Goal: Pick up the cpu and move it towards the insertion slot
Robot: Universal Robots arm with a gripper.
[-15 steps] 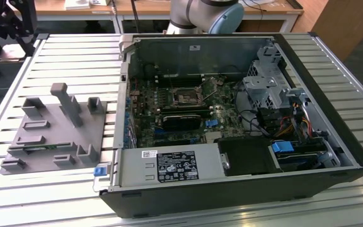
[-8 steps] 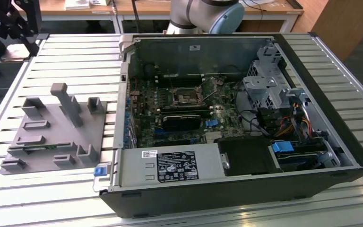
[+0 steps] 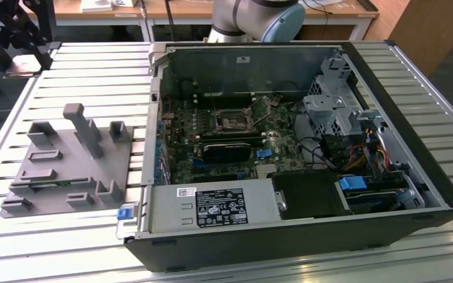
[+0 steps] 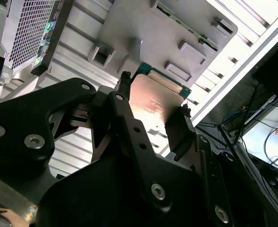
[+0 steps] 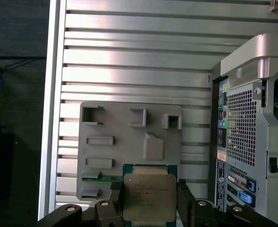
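The gripper [image 5: 148,188] is clenched on the cpu [image 5: 150,198], a finger on each opposite edge; the chip hangs over an edge of the grey fixture [image 5: 129,142]; in the exterior view the insertion slot [image 3: 233,119] lies inside the open computer case [image 3: 242,65], at two o'clock from the fixture.

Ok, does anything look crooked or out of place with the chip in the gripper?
Nothing stands out. The cpu sits square in the gripper, held above the grey fixture. In the exterior view, the insertion slot in the open case looks unobstructed.
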